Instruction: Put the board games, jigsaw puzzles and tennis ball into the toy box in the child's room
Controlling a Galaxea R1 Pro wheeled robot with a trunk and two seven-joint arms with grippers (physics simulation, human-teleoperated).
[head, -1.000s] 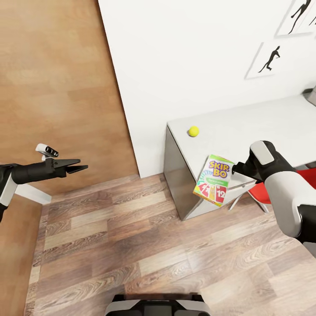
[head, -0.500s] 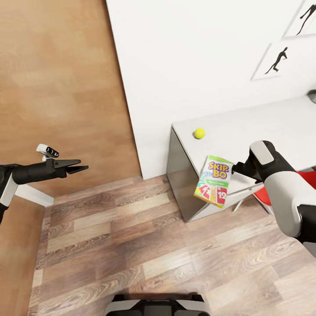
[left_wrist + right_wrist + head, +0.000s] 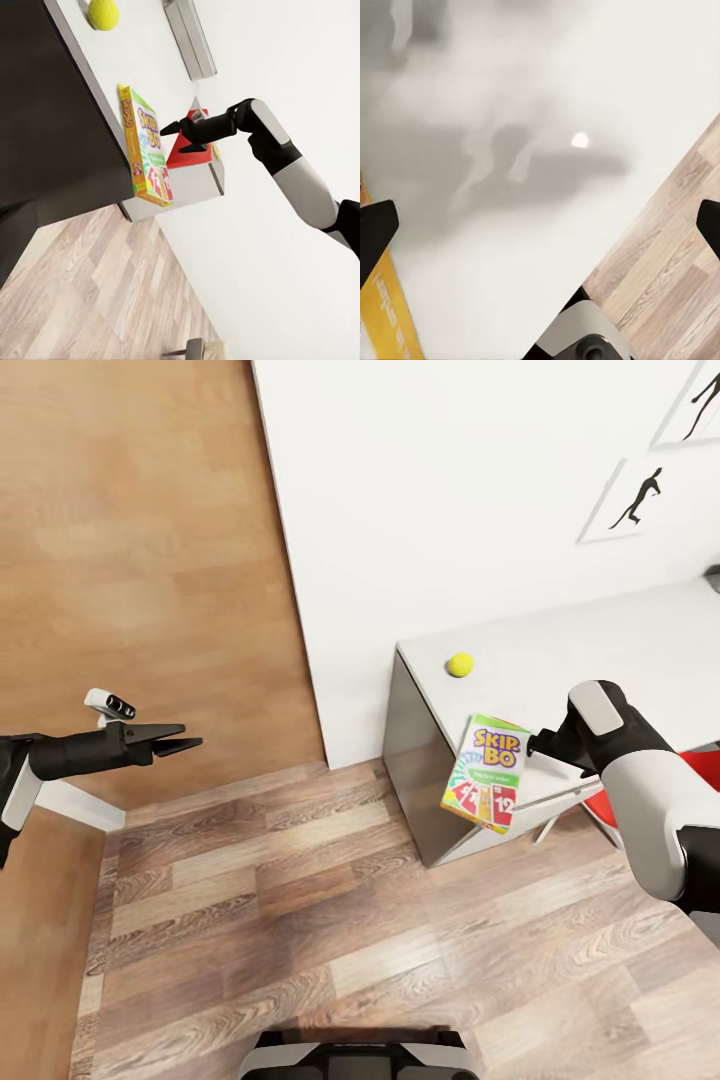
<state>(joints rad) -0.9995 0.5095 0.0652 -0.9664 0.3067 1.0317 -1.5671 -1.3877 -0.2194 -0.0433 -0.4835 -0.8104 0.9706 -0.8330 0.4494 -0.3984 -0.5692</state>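
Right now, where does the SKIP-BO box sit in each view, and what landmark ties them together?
Head view: SKIP-BO box, right of centre, tilted past the table front.
Left wrist view: at the table edge, by the right claw.
Right wrist view: yellow-orange sliver over the table.
Shared landmark: the pale table.

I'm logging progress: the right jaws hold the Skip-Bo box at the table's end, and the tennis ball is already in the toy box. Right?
Not quite: the tennis ball lies bare on the table, as the head view shows. The right gripper does not hold the Skip-Bo box.
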